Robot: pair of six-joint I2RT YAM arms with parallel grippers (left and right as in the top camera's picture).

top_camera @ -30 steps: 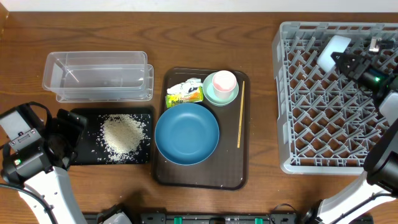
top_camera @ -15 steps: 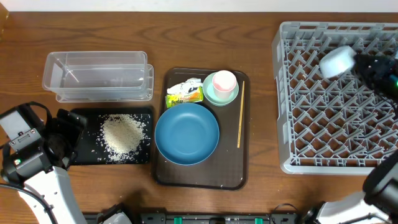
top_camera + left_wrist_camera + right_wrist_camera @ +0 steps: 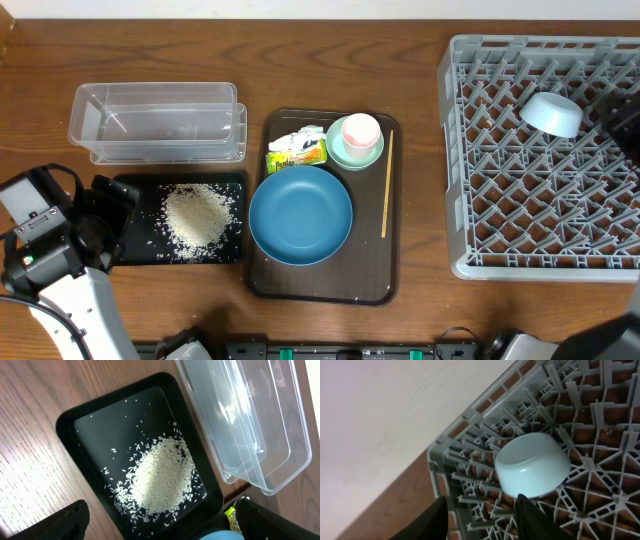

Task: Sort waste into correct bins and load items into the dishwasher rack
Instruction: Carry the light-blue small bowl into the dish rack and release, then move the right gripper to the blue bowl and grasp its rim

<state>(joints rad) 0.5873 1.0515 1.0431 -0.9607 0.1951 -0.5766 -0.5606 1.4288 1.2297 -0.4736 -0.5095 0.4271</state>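
The light blue bowl (image 3: 550,113) is now out of the right gripper (image 3: 482,522) and sits in the far part of the grey dishwasher rack (image 3: 500,200). A moment earlier it hung in that gripper above the same spot. It rests tipped on the pegs, apparently mouth down. In the right wrist view the two fingers stand apart just near of the bowl, with nothing between them. In the overhead view the arm has drawn back to the rack's right edge. So the first dish appears to be loaded.

Everything else is unmoved. The rice heap (image 3: 202,215) lies in the black tray (image 3: 140,185), with the clear tub (image 3: 155,122) just beyond it. The left gripper (image 3: 160,527) hovers over the tray's left end, spread wide and empty.

On the brown serving tray (image 3: 320,285) remain the blue plate (image 3: 300,215), the crumpled wrapper (image 3: 297,150) and the pink cup (image 3: 361,131) inside the mint green bowl (image 3: 355,152). These are probably next.
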